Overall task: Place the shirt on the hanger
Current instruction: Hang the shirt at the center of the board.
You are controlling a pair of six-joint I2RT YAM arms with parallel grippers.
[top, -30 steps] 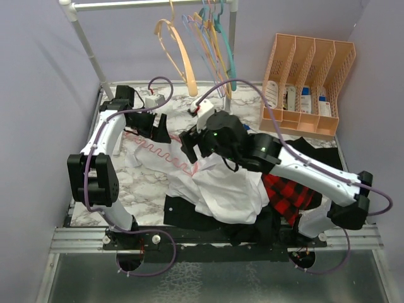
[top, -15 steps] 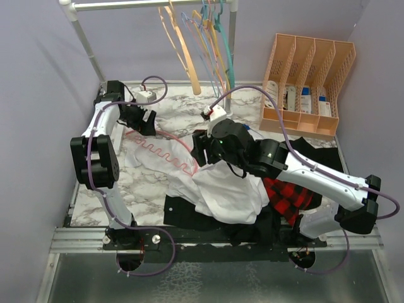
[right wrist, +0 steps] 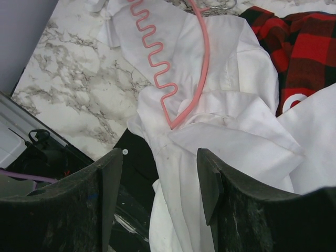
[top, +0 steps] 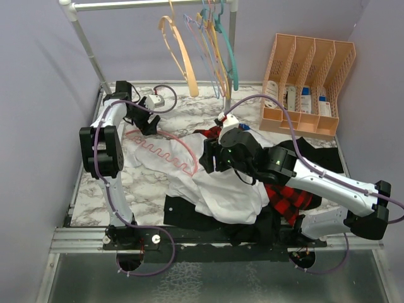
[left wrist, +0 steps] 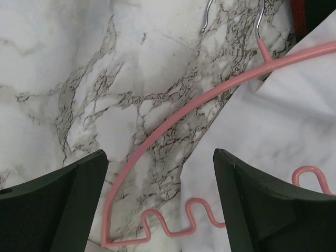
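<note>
The pink hanger lies flat, its left end on the marble and its right end on the white shirt. In the left wrist view, the hanger curves from its metal hook down to a wavy arm. My left gripper hovers open over that left end, touching nothing. In the right wrist view the hanger rests on the crumpled shirt. My right gripper is open above the shirt's near folds, holding nothing. From above, the left gripper is at the far left and the right gripper mid-table.
A red-and-black plaid shirt and a black garment lie under and beside the white shirt. A rail at the back carries a peach hanger and a teal hanger. An orange file organizer stands at the far right.
My right gripper has pulled back to the right, off the hanger's right end, with its jaws somewhat narrower. The left gripper shifted slightly near the hanger's left end. The hangers on the rail swing.
</note>
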